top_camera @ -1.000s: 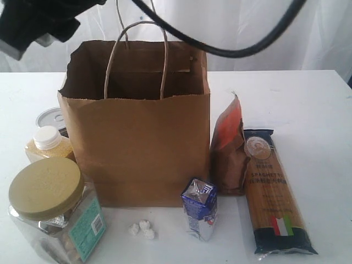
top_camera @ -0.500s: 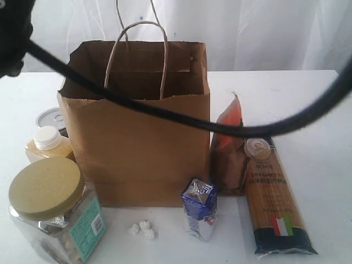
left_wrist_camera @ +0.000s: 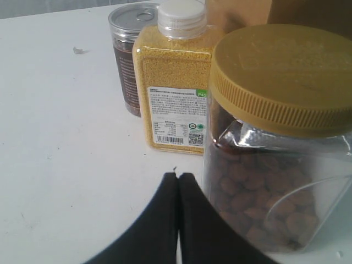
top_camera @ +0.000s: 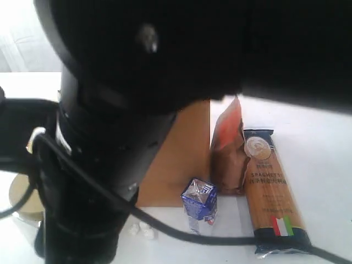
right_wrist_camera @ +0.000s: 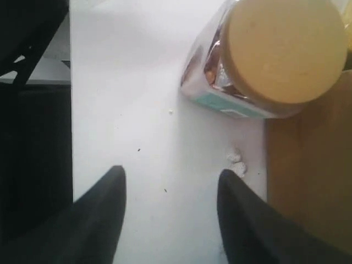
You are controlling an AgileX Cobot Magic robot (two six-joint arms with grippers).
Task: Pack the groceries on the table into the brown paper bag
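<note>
A black arm (top_camera: 137,110) fills most of the exterior view and hides much of the brown paper bag (top_camera: 184,159). Right of the bag the brown-orange pouch (top_camera: 228,148) stands beside the spaghetti packet (top_camera: 272,192), which lies flat. The small blue-white carton (top_camera: 199,204) stands in front. My left gripper (left_wrist_camera: 178,175) is shut and empty, low over the table (left_wrist_camera: 60,137), right beside the tan-lidded jar (left_wrist_camera: 280,137). Behind the jar are the yellow bottle (left_wrist_camera: 173,82) and the tin can (left_wrist_camera: 127,60). My right gripper (right_wrist_camera: 171,170) hangs open over bare table, near the jar (right_wrist_camera: 275,55) and the bag (right_wrist_camera: 308,176).
Tiny white lumps (right_wrist_camera: 236,162) lie on the table by the bag's front corner, also in the exterior view as white lumps (top_camera: 144,230). The table's edge (right_wrist_camera: 70,110) runs close to my right gripper, with a dark drop beyond. A black cable (top_camera: 220,240) crosses the front.
A black arm has swung in front of the exterior camera, where only a cable crossed before. It now covers the bag's top and the groceries on the left. The groceries have not moved.
</note>
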